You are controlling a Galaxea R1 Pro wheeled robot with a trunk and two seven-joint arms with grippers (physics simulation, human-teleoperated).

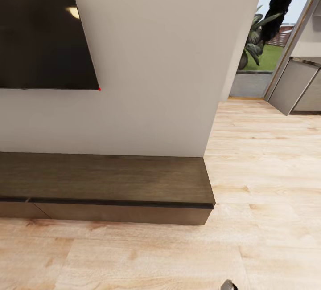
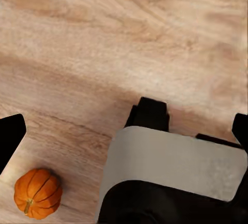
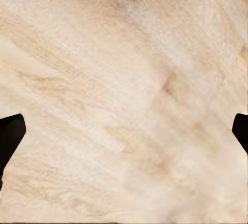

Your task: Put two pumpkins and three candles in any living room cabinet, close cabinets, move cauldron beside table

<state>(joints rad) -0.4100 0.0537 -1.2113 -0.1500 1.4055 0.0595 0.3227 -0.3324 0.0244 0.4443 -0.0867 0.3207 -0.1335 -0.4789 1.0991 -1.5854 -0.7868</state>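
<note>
Resting on pale grained floorboards (image 2: pixel 77 38) — ribbed orange pumpkin (image 2: pixel 37 193); both end effectors spread wide, empty; matte dark-wood cabinet (image 1: pixel 107 178) shut.

We are facing a plain white wall (image 1: pixel 156 58) carrying a dark TV (image 1: pixel 40 27), whose glossy screen is reflecting ceiling lights. A pale wood floor (image 1: pixel 267 183) is running across the foreground and off to the right. There, a glass door (image 1: pixel 263 36) is admitting daylight and showing plants (image 1: pixel 267 5) and a lawn (image 1: pixel 272 56) outside. Grey units (image 1: pixel 296 87) are standing at the far right edge.
</note>
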